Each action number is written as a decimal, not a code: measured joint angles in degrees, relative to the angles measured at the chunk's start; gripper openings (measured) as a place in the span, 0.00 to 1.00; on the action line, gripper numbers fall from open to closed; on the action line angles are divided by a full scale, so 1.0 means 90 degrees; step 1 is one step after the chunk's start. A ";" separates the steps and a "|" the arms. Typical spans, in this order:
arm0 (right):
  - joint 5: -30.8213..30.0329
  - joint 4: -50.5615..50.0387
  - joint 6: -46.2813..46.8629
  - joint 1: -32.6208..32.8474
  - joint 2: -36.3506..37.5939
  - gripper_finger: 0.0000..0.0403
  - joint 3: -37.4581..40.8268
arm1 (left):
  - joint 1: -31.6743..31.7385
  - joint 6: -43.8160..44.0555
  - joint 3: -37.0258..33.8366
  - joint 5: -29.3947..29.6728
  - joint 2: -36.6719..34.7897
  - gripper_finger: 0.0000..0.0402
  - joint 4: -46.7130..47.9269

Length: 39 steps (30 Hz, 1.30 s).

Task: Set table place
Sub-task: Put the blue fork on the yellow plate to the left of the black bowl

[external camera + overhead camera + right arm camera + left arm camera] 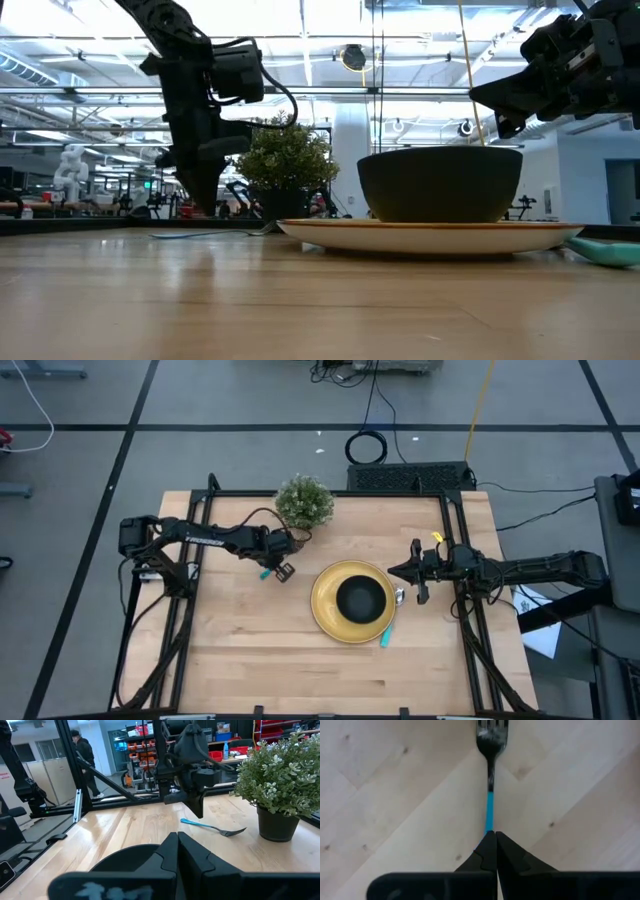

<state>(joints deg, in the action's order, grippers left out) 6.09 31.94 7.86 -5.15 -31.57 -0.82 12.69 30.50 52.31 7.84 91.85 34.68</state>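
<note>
Nearest the front edge of the table (250, 660), the spoon (387, 633) lay against the right rim of the yellow plate (325, 615), its light-blue handle angled outward. The black bowl (361, 598) sat in the middle of the plate. Just to the right of the plate hovered the right gripper (402, 571), its fingers pressed together and holding nothing. A careless sweep from there could have knocked the spoon askew or nudged the plate.

On the plate's left, the left gripper (492, 842) pointed down at the wood with its fingers closed tip to tip, right at the end of the fork's handle. The fork (490, 775) lay flat on the table, well apart from the plate and slanted. Whether the tips touched the handle could not be told.

With the fingers together, the likely trouble was a push instead of a grasp. The thin handle could have slid or spun away, and a flat fork gave little to pinch.

Farthest back stood the potted plant (304, 501), close behind the left arm. A lift or swing of the wrist risked brushing its leaves or tipping the pot.
</note>
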 joint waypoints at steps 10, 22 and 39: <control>0.0001 0.0000 0.0002 0.0000 0.0000 0.00 0.0000 | 0.0372 -0.0264 0.0008 -0.0584 0.0075 0.00 -0.0452; 0.0000 -0.0002 0.0005 0.0000 0.0001 0.00 0.0000 | 0.0386 -0.0572 0.0008 -0.0554 0.0073 0.03 -0.0416; 0.0000 -0.0002 0.0007 0.0000 0.0001 0.00 0.0002 | 0.0398 -0.0643 0.0008 -0.0538 0.0666 0.53 -0.0407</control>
<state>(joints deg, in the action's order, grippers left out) 6.09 31.92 7.92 -5.15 -31.56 -0.80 16.27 24.71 52.38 3.01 97.85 31.02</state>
